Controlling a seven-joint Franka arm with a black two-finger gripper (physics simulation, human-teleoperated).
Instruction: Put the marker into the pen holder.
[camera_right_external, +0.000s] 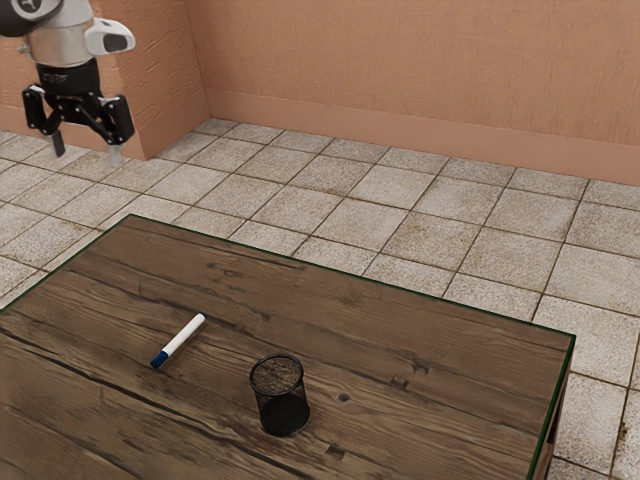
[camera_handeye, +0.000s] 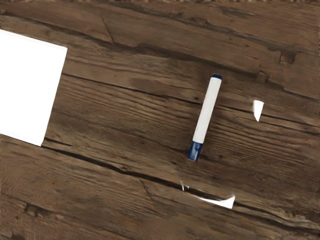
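Black tool (camera_right_external: 86, 146), up in the exterior view's upper left, at the end of our white-and-black arm (camera_right_external: 62, 42). Hand pose: raised well above bench level, pointing down, fingertips lowest. In the exterior view we see it against the tiled floor (camera_right_external: 390, 190) and the base of the pinkish wall (camera_right_external: 400, 70). Bench (camera_right_external: 470, 400): brown wood planks with a thin dark-green edge. Its far edge slants from a corner below the tool to another corner at the exterior view's right. We have a broad stretch of planks between that far edge and the marker (camera_right_external: 181, 340), and more between the pen holder (camera_right_external: 285, 408) and the right-hand edge. Pen holder is black mesh, upright, mouth up, near the marker but apart from it, on its exterior-view right and closer to the camera. Marker lies flat on the bench, white barrel, blue cap toward the exterior view's lower left; the wrist view has it on the planks too, apart from a large white patch (camera_handeye: 27, 87) and some small white slivers (camera_handeye: 258, 109), which we can't identify. Tool state: wide, fingers (camera_right_external: 57, 143) well separated with a visible gap, both well apart from marker and holder.
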